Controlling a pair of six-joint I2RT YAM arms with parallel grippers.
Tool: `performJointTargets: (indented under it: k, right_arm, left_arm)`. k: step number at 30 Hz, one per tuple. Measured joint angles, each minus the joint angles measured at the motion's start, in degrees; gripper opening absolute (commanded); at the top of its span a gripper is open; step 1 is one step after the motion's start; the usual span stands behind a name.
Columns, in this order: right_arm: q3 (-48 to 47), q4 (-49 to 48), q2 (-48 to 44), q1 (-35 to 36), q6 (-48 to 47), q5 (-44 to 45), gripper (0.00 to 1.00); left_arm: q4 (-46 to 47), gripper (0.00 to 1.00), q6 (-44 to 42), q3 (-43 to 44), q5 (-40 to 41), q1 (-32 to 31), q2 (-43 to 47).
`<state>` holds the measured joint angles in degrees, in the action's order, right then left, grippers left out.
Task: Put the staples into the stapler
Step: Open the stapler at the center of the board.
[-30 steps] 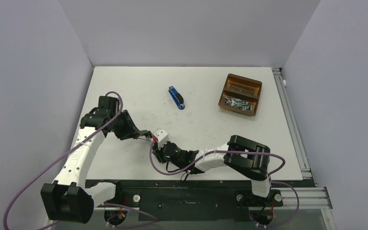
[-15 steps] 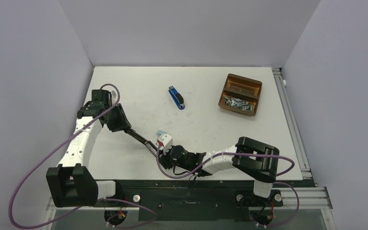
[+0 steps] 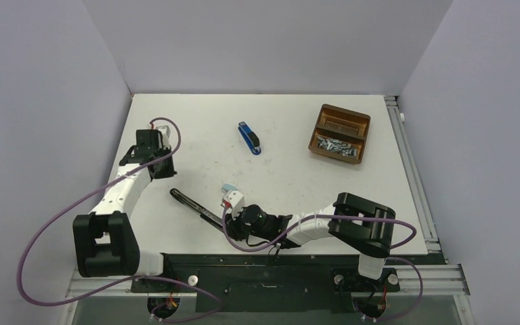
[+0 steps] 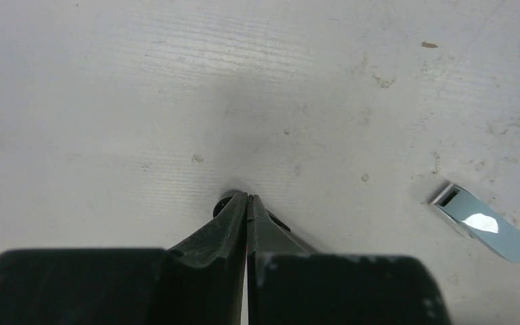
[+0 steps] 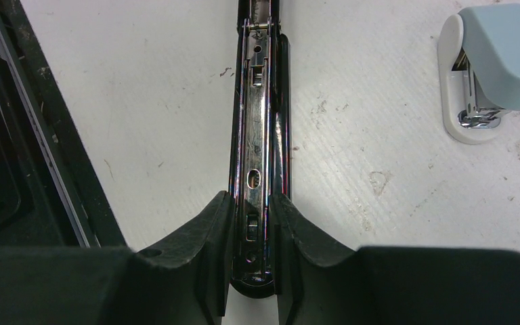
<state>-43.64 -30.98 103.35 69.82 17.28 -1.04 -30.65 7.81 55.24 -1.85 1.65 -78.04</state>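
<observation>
The black stapler lies opened out flat on the table near the front. Its chrome magazine faces up and no strip shows in it. My right gripper is shut on the near end of that magazine, one finger on each side; in the top view this right gripper is low over the table. My left gripper is shut with nothing in it, above bare table at the far left. The staples lie in the brown tray at the back right.
A small white stapler with a grey-blue top stands just right of the black one. A blue stapler lies mid-table. A pale blue shiny piece shows at the right of the left wrist view. The table's black front rail runs close on the left.
My left gripper has let go of the black stapler's far arm, drawn back to the far left and shut. That arm now lies flat on the table. The right gripper keeps its hold.
</observation>
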Motion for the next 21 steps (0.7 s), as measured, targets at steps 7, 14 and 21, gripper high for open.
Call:
performJointTargets:
  k: [7,14,21]
  right_arm:
    - [0.85,-0.13,-0.87,-0.02,0.74,0.26,0.35]
    - [2.95,6.58,-5.01,-0.15,1.25,2.51,0.47]
    - [2.91,8.26,-8.63,-0.44,-0.35,3.1,0.66]
  left_arm:
    - [3.72,0.08,-3.21,-2.43,2.47,0.11,-2.67]
    - [2.75,0.32,-6.05,0.2,-5.6,0.76,-1.95]
    - [-0.46,0.41,-17.97,-0.11,-13.75,0.76,4.46]
